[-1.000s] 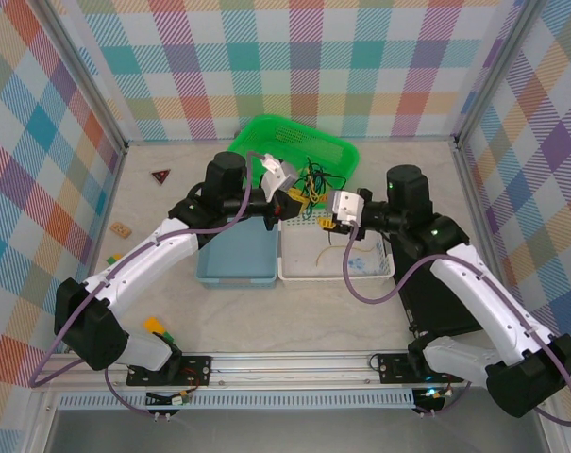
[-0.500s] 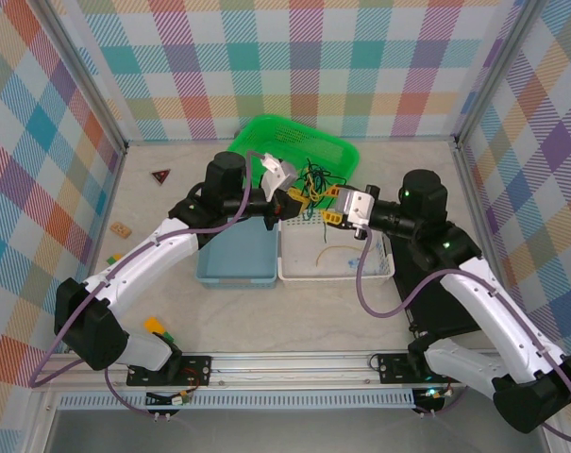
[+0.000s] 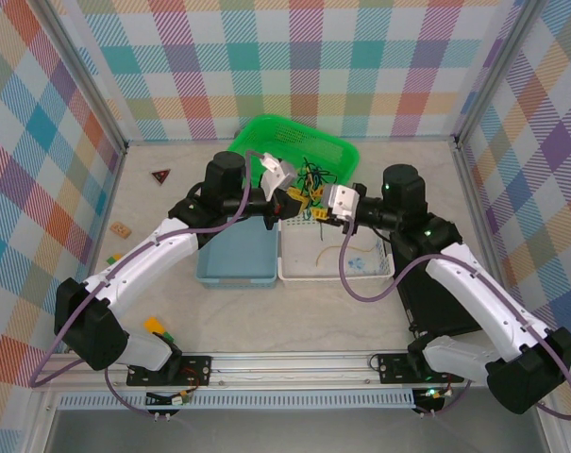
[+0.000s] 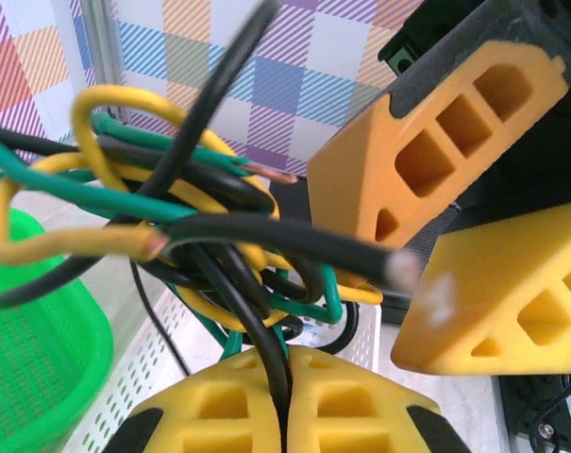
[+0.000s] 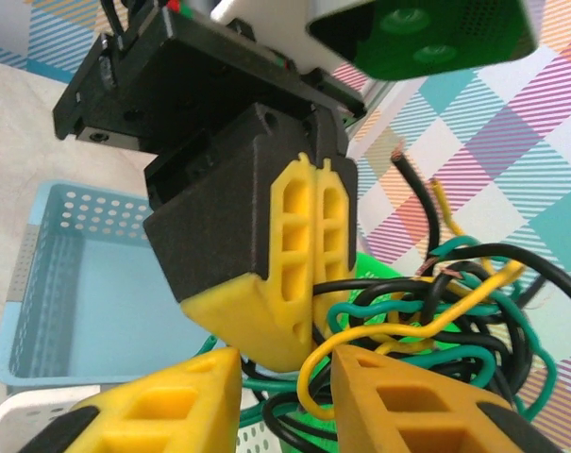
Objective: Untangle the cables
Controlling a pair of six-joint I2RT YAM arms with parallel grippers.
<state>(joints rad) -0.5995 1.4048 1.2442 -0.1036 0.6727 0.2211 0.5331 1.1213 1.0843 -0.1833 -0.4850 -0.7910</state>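
My left claw (image 4: pixel 285 392) pinches the tangled cables (image 4: pixel 172 217) above the white basket (image 3: pixel 323 276). My right claw (image 5: pixel 283 377), narrowly parted, straddles the yellow wire (image 5: pixel 398 332). I should clamp that strand alone, then draw away gently.

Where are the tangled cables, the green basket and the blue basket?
tangled cables (image 3: pixel 315 177), top view, middle of the knot.
green basket (image 3: pixel 318 142), top view, bare mesh floor.
blue basket (image 3: pixel 240 253), top view, bare floor.

The pale beige speckled table top (image 3: pixel 294 316) carries three containers: a green plastic mesh basket (image 3: pixel 255 138) at the far centre, with a light blue perforated plastic bin (image 3: pixel 233 279) and a white perforated plastic bin (image 3: pixel 323 276) side by side nearer. At the left lie a dark red triangular piece (image 3: pixel 160 176), a tan ridged block (image 3: pixel 121 228) and a small green chip (image 3: pixel 112 258).
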